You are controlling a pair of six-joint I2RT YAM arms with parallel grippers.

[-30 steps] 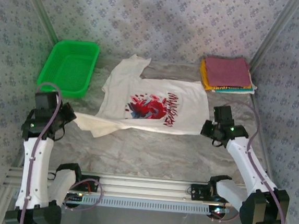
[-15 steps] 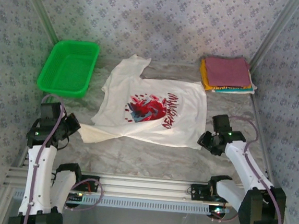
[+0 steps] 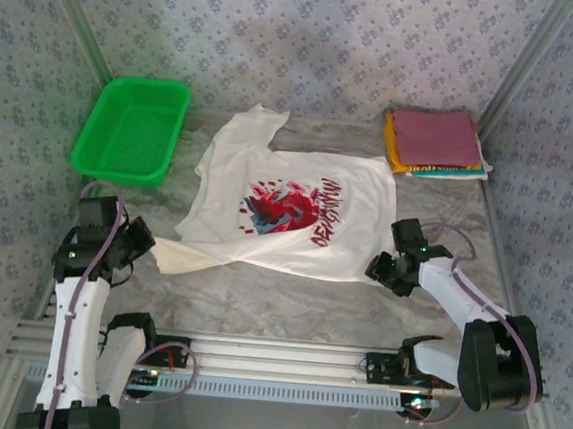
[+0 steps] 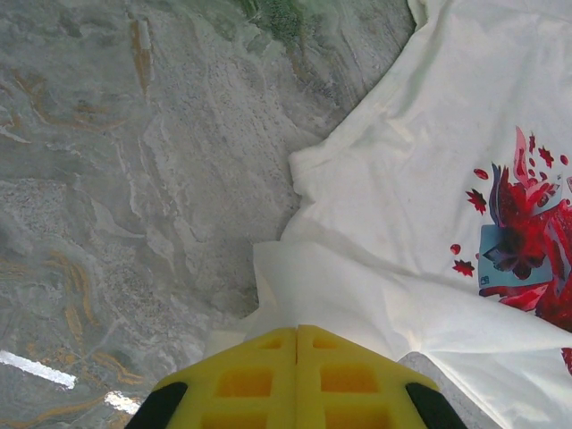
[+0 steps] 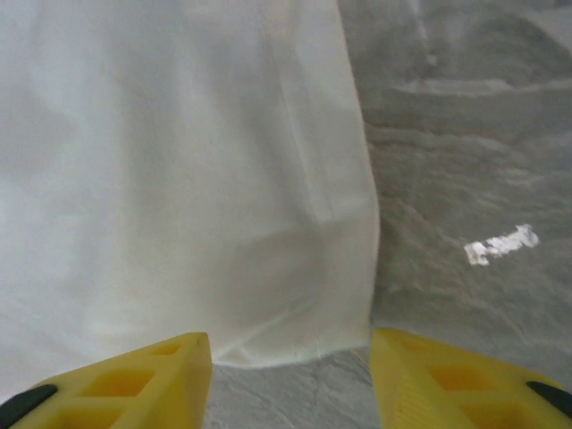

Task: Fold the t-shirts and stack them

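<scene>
the white t-shirt (image 3: 287, 210) lies print-up on the surface (image 3: 289, 295), with the folded stack (image 3: 436, 139) far right. the left fingers (image 4: 259, 380) clench its near-left end, likely to keep the cloth taut. the right fingers (image 5: 134, 375) stand apart at the hem corner, holding nothing.
</scene>
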